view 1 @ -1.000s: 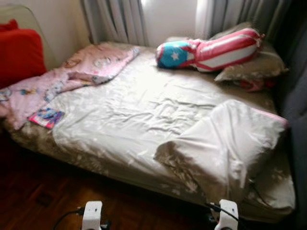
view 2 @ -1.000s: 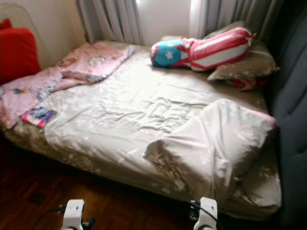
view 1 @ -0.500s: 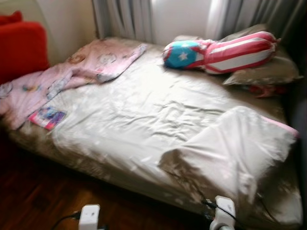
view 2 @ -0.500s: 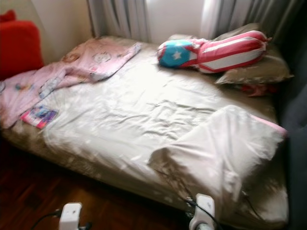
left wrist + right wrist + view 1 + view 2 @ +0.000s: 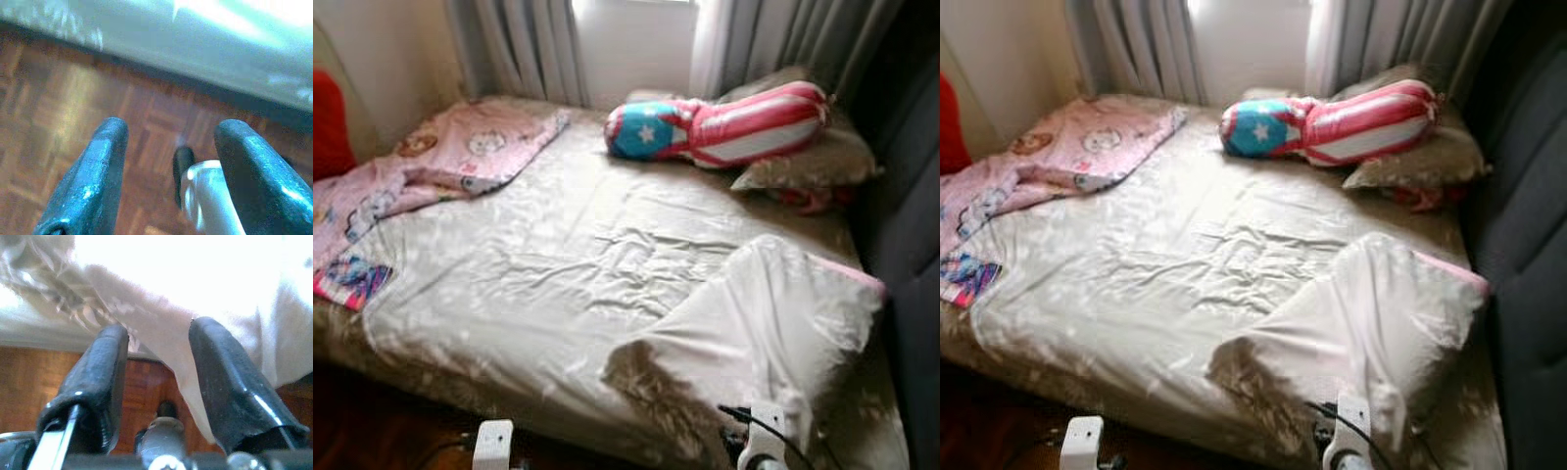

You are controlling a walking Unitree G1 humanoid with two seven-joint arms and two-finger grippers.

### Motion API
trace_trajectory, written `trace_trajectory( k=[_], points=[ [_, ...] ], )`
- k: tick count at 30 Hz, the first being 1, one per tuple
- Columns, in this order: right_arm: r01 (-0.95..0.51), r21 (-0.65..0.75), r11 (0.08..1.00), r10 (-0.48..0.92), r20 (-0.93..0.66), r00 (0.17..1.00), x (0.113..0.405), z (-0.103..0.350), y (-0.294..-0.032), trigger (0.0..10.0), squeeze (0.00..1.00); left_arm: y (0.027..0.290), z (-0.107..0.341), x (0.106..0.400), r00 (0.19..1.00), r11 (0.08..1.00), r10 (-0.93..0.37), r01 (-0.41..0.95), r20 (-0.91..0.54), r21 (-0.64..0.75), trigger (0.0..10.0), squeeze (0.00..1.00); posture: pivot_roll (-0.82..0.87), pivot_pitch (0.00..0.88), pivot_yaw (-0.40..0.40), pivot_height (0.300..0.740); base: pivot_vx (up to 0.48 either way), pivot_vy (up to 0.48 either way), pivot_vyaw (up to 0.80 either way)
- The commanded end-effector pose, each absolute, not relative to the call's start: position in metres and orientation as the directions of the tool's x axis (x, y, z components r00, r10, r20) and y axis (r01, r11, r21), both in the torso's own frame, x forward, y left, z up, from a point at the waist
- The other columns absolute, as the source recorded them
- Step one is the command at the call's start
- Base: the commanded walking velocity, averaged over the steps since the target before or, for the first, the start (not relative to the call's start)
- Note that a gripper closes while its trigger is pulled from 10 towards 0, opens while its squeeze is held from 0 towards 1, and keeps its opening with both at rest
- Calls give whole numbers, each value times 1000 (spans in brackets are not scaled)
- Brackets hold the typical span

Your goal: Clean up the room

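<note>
- A bed (image 5: 558, 264) with a rumpled pale sheet stands on a parquet floor (image 5: 58, 122), curtains (image 5: 519, 44) behind it.
- A folded duvet (image 5: 764, 333) lies at the near right corner, a pink blanket (image 5: 431, 162) at the far left.
- A striped bolster (image 5: 724, 122) rests by the pillow (image 5: 813, 162).
- The left gripper (image 5: 168, 176) hangs over the floor, fingers apart.
- The right gripper (image 5: 159, 382) sits at the duvet's edge, fingers apart, empty.

Beige floral quilt (image 5: 548, 264), pink cartoon-print blanket (image 5: 421, 166), red/white striped bolster (image 5: 724, 122) w/ blue star end, grey curtains (image 5: 519, 44).
</note>
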State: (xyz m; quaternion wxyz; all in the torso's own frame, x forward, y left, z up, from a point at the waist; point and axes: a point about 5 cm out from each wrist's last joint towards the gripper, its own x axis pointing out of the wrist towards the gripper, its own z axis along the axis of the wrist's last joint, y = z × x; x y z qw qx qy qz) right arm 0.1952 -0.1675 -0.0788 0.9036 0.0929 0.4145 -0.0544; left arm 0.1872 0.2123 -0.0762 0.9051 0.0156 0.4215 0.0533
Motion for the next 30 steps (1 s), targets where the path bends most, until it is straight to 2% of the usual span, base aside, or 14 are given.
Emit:
trace_trajectory(
  k=[1,9,15,20,30],
  points=[
    [199,105,974,-47,-770,636,189,-81,-177,10000,0,207,-80,183,623,996,92,-66,-777,65,10000,0,21,2,-22,740,0,0,0],
    [199,108,974,-45,-768,639,191,-80,-175,10000,0,207,-80,183,624,995,97,-71,-776,67,10000,0,23,6,-22,740,0,0,0],
    [196,106,975,-43,-773,632,191,-81,-175,10000,0,205,-80,183,623,995,99,-81,-776,62,10000,0,21,8,-21,740,0,0,-691],
    [194,106,975,-41,-775,630,190,-81,-175,10000,0,205,-80,184,623,995,102,-82,-776,65,10000,0,22,9,-22,740,0,439,-777],
    [194,108,975,-40,-773,633,189,-81,-177,10000,0,210,-80,181,620,994,107,-82,-777,72,10000,0,23,14,-22,740,0,0,-686]
  ],
)
